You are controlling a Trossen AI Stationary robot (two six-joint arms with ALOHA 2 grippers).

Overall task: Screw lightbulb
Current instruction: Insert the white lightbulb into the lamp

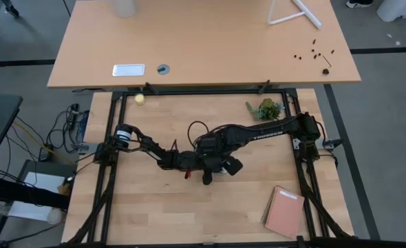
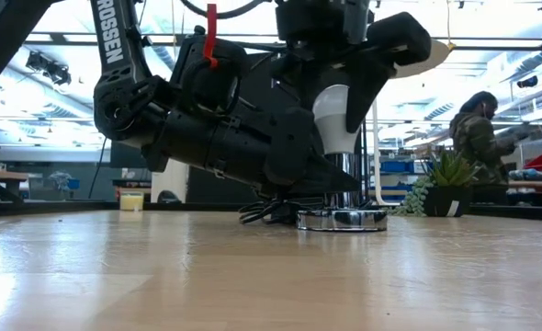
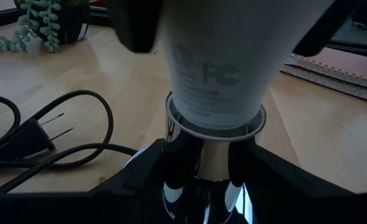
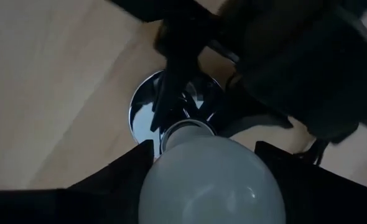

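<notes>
From above we see both arms meeting mid-table, the left gripper (image 1: 204, 165) and right gripper (image 1: 220, 164) crowded over the socket, a notebook (image 1: 283, 211) off to the side. In the low view we see the lightbulb (image 2: 337, 118) upright in the chrome socket (image 2: 342, 218), right fingers around the glass, left fingers clamped on the socket stem. In the left wrist view we see fingers (image 3: 147, 167) gripping the stem by the plug (image 3: 25, 138); in the right wrist view, fingers flank the bulb, contact unclear.
</notes>
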